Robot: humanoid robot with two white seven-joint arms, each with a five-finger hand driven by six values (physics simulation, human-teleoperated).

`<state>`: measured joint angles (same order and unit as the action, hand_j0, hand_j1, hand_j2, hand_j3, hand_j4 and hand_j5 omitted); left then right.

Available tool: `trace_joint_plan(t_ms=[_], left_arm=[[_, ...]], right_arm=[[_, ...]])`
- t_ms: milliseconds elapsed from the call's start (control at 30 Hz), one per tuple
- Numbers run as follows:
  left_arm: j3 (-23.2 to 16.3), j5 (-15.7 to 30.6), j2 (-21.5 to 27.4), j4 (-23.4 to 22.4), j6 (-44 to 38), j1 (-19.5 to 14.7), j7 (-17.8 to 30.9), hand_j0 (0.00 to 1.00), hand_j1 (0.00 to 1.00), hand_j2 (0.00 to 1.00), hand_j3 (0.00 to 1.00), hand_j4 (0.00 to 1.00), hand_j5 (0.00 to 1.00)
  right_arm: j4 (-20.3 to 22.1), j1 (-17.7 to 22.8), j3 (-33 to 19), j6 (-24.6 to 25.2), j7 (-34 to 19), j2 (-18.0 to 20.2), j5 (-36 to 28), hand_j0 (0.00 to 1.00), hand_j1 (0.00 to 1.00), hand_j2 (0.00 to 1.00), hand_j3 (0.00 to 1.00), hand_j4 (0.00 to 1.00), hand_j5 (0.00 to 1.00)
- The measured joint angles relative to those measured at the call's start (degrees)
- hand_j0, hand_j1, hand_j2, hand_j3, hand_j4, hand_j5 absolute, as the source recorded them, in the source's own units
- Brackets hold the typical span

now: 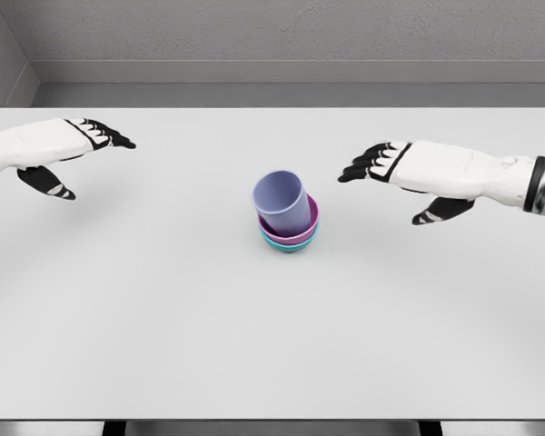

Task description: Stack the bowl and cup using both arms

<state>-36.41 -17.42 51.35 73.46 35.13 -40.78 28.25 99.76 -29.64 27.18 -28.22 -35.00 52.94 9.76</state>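
Lavender cup (280, 202) sits tilted inside pink bowl (302, 229), which is nested in teal bowl (295, 244), mid-table (163, 318). Left hand (59, 150) hovers far left, fingers extended, empty. Right hand (409, 173) hovers right of stack, fingers loose, holding nothing.

A lavender cup (281, 202) is seen tilted inside a pink bowl (295, 227), which is nested in a teal bowl (292, 244); both hands are held open apart.

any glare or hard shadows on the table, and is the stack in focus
Head view: no glare on the white table; soft, diffuse shadows under both hands and beside the cup; the cup and bowls look sharp, edges slightly soft.
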Motion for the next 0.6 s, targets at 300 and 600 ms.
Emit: trace_joint_plan(t_ms=[300, 600], left_arm=[[0.06, 0.08, 0.28, 0.09, 0.00, 0.09, -0.01, 1.00, 1.00, 1.00, 1.00, 1.00, 1.00], [0.06, 0.02, 0.49, 0.02, 0.00, 0.09, 0.00, 1.00, 1.00, 1.00, 1.00, 1.00, 1.00]], right_arm=[[-0.41, 2.22, -8.83, -6.60, -0.03, 4.52, 0.03, 1.00, 1.00, 1.00, 1.00, 1.00, 1.00], [-0.39, 2.48, -9.07, -6.94, -0.03, 4.34, -0.03, 1.00, 1.00, 1.00, 1.00, 1.00, 1.00]])
